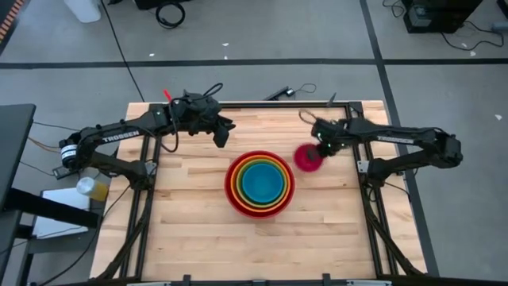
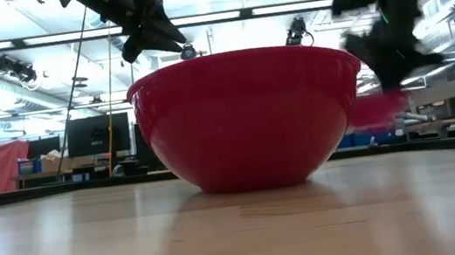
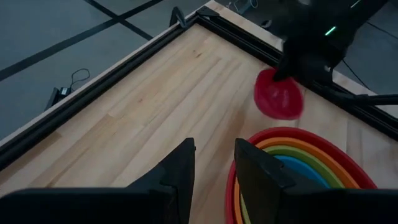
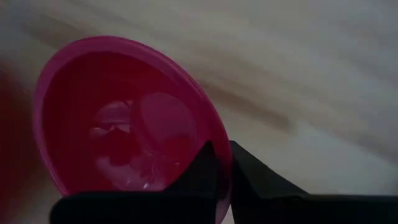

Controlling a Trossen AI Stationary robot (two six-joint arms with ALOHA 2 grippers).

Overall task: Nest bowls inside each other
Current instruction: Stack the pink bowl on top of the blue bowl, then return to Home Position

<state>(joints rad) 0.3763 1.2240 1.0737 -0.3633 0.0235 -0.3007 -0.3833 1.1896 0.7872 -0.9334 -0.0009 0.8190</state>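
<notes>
A stack of nested bowls (image 1: 260, 184) stands on the table's middle: red outermost, then orange, yellow-green and blue (image 3: 305, 171). The red bowl (image 2: 248, 116) rests on its base. Just right of and beyond the stack is the small magenta bowl (image 1: 306, 157), with my right gripper (image 1: 321, 149) shut on it from above. In the low view the magenta bowl (image 2: 380, 112) shows blurred, above table level. My left gripper (image 1: 222, 131) hangs open above the table, beyond the stack and slightly to its left, with nothing between its fingers (image 3: 180, 168). My right gripper (image 4: 224, 155) holds the magenta bowl by its rim (image 4: 214, 134), on the side away from the stack. One finger is inside the bowl and one outside, and they point steeply down. The bowl seems lifted clear of the table, its opening up.
A black frame rail (image 1: 262, 103) runs along the table's far edge, with cables (image 1: 286, 91) beyond it. A small yellow bottle (image 1: 91, 188) stands off the table's left side. Bare wood (image 1: 262, 246) lies between the stack and the near edge.
</notes>
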